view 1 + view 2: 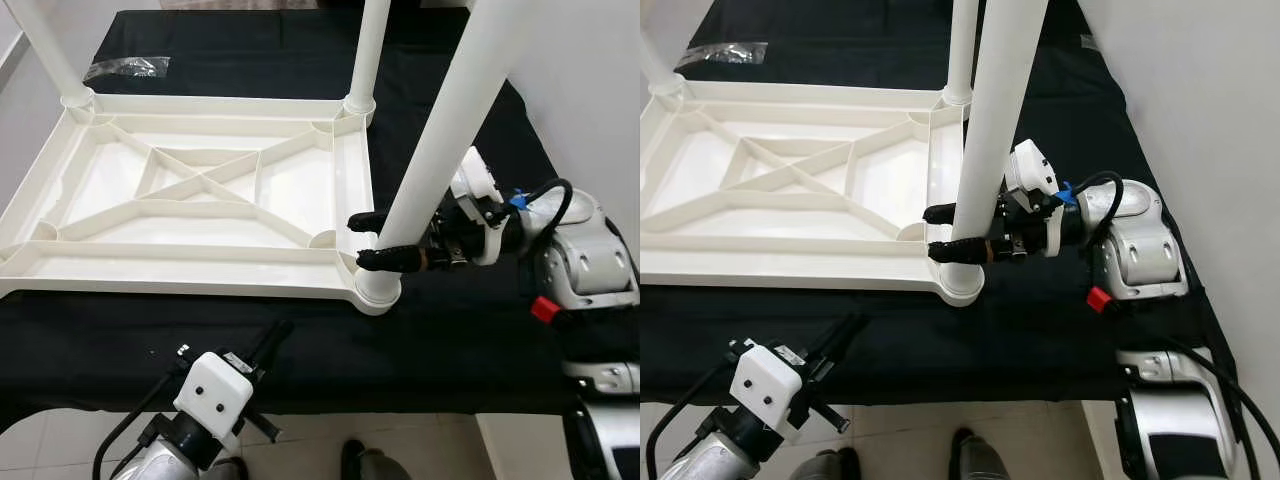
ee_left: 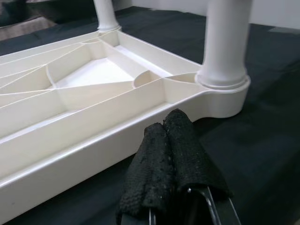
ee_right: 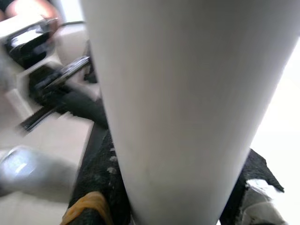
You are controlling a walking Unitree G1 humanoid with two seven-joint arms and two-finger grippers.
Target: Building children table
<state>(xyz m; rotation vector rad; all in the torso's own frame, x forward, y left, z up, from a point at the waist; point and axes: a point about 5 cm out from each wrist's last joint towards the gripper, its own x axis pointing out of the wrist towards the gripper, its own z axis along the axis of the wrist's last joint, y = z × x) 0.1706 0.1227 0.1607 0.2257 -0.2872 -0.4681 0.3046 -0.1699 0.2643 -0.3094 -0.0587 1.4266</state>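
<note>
The white plastic tabletop (image 1: pixel 200 200) lies upside down on the black-covered surface (image 1: pixel 450 340). At its near right corner stands a white table leg (image 1: pixel 440 150) in its socket (image 1: pixel 378 290). The right gripper (image 1: pixel 368 240) has its fingers spread around that leg, pinching it just above the socket. The left gripper (image 2: pixel 171 140), fingers pressed together and holding nothing, hovers near the tabletop's near edge.
</note>
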